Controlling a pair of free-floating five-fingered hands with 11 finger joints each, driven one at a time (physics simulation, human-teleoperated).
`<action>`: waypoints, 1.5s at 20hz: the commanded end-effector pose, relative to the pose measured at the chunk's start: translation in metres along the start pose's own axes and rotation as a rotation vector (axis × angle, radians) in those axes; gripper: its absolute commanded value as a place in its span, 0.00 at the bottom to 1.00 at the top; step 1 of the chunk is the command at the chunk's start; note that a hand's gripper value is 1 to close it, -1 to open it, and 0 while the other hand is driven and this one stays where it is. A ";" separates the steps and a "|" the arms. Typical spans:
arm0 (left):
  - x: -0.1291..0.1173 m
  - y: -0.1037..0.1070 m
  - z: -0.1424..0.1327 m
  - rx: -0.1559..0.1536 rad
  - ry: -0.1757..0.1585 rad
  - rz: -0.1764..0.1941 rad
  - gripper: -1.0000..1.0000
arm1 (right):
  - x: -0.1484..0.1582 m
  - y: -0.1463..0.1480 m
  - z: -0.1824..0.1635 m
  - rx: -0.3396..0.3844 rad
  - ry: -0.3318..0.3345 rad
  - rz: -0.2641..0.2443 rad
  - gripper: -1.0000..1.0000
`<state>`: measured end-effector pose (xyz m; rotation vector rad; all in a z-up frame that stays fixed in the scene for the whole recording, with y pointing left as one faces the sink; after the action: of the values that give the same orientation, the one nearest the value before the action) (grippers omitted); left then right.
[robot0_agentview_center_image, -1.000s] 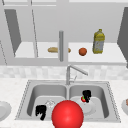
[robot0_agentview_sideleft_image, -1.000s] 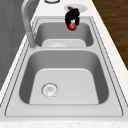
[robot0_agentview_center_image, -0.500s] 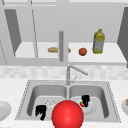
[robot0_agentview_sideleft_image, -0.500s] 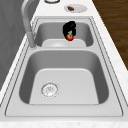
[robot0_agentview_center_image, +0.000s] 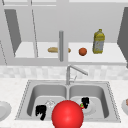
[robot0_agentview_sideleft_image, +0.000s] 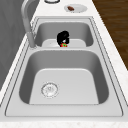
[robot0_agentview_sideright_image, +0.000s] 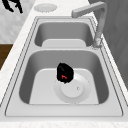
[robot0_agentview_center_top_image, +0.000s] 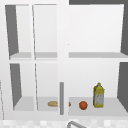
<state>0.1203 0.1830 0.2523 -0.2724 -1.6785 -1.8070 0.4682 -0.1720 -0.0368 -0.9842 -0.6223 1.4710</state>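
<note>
My right hand (robot0_agentview_center_image: 85, 101) is low in the right basin of the steel sink (robot0_agentview_center_image: 67, 83), fingers curled round a small red-and-green fruit (robot0_agentview_center_image: 81, 105). It hovers just over the rim of a white plate (robot0_agentview_sideright_image: 73, 91) lying on that basin's floor. The same hand (robot0_agentview_sideright_image: 65, 72) shows with red between its fingers, and in the left side view that hand (robot0_agentview_sideleft_image: 63, 37) has the fruit (robot0_agentview_sideleft_image: 63, 45) under it. My left hand (robot0_agentview_center_image: 40, 111) hangs with loose fingers off the sink's front left, also seen as a hand (robot0_agentview_sideright_image: 13, 5) beyond the counter edge. A big red ball (robot0_agentview_center_image: 67, 115) covers the sink's front middle.
The faucet (robot0_agentview_center_image: 72, 71) rises behind the divider. The left basin holds a drain (robot0_agentview_sideleft_image: 50, 89). White plates lie on the counter at left (robot0_agentview_center_image: 3, 110) and right (robot0_agentview_sideleft_image: 75, 8), the right one with a brown piece. The shelf carries a bread roll (robot0_agentview_center_image: 53, 49), a round orange fruit (robot0_agentview_center_image: 82, 51) and a yellow bottle (robot0_agentview_center_image: 98, 41).
My right hand has come down into the right basin with the small fruit, ending close above the plate. The left hand and the red ball have stayed put.
</note>
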 end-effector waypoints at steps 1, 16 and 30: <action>0.000 0.000 0.000 0.000 0.000 0.000 0.50 | 0.007 0.025 -0.017 -0.009 -0.007 0.046 1.00; 0.000 0.000 0.000 0.000 0.000 0.000 0.50 | -0.001 0.037 -0.072 -0.088 0.044 0.084 0.00; 0.000 0.000 0.000 0.000 0.000 0.000 0.50 | -0.035 0.006 -0.044 0.234 -0.115 0.027 0.00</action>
<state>0.1203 0.1830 0.2523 -0.2724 -1.6785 -1.8070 0.5016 -0.2083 -0.0674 -0.7860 -0.4503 1.5913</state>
